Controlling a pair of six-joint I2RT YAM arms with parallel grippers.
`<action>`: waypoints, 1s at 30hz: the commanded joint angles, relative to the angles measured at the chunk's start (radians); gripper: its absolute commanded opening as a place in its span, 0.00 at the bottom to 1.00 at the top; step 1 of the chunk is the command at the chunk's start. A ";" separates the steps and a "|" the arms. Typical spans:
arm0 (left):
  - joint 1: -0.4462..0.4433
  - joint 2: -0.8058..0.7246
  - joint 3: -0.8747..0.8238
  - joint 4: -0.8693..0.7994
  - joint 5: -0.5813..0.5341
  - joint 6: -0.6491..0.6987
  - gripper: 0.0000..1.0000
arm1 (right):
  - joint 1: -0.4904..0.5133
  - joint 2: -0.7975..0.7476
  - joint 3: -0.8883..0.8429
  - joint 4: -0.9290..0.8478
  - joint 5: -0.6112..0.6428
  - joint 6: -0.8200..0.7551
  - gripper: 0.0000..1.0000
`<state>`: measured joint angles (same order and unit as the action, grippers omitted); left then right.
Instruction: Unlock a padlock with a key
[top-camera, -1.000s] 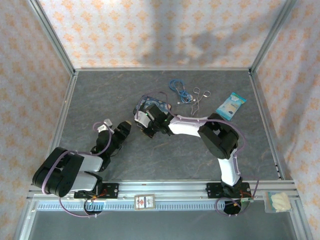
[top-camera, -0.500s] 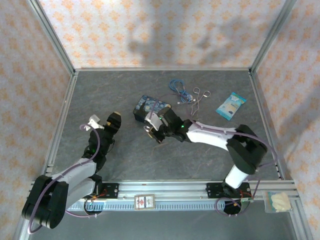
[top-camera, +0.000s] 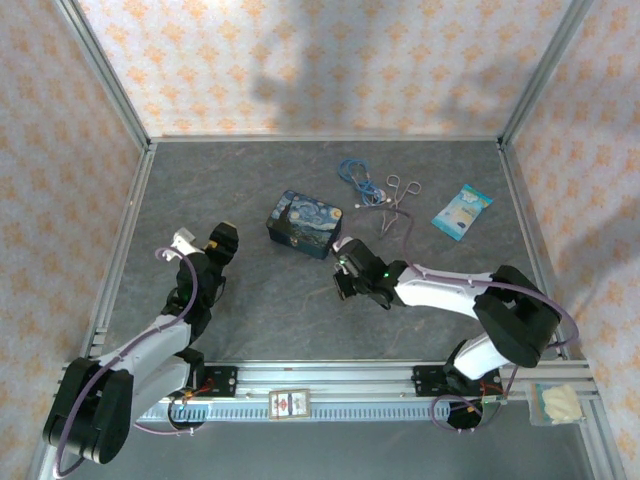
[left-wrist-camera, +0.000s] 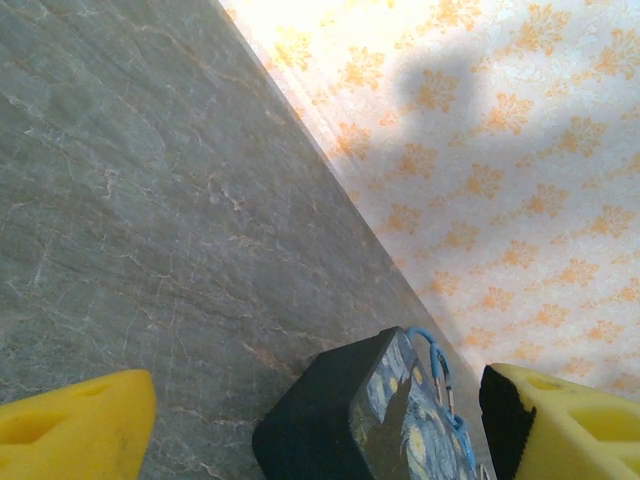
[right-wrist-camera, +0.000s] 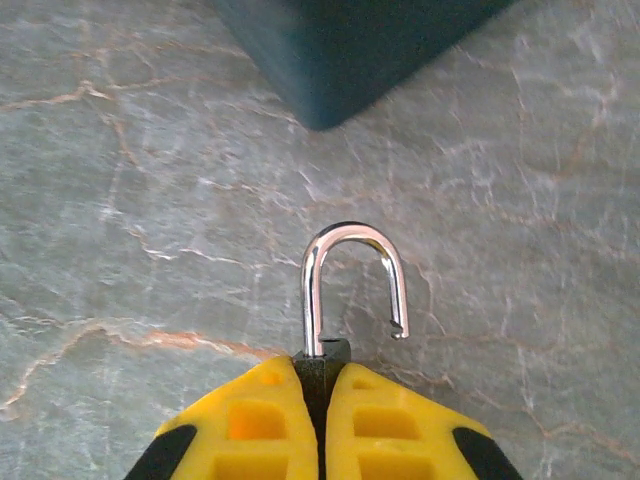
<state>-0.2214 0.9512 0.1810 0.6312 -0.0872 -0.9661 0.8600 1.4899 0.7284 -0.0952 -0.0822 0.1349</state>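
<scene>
The right tool (right-wrist-camera: 320, 382) squeezes the padlock (right-wrist-camera: 322, 352) tight, so its shiny loop (right-wrist-camera: 350, 270) pokes out over the surface (right-wrist-camera: 120, 200). One end hangs free, so it looks unlocked. The blue tin (right-wrist-camera: 350, 50) sits at twelve o'clock. Near nine o'clock, the left tool (top-camera: 222, 240) gapes wide, holding nothing.
</scene>
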 joint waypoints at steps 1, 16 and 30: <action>0.010 -0.003 0.032 -0.040 -0.020 0.029 0.83 | -0.004 -0.001 -0.012 0.068 0.050 0.081 0.00; 0.102 -0.022 0.134 -0.162 -0.080 0.251 0.97 | -0.024 -0.159 -0.045 0.158 0.184 0.029 0.62; 0.349 0.099 0.206 -0.098 -0.085 0.505 0.99 | -0.556 -0.178 -0.141 0.506 0.435 -0.112 0.87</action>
<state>0.0998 1.0344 0.4061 0.4877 -0.1654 -0.5209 0.3523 1.2793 0.6357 0.2813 0.2451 0.0746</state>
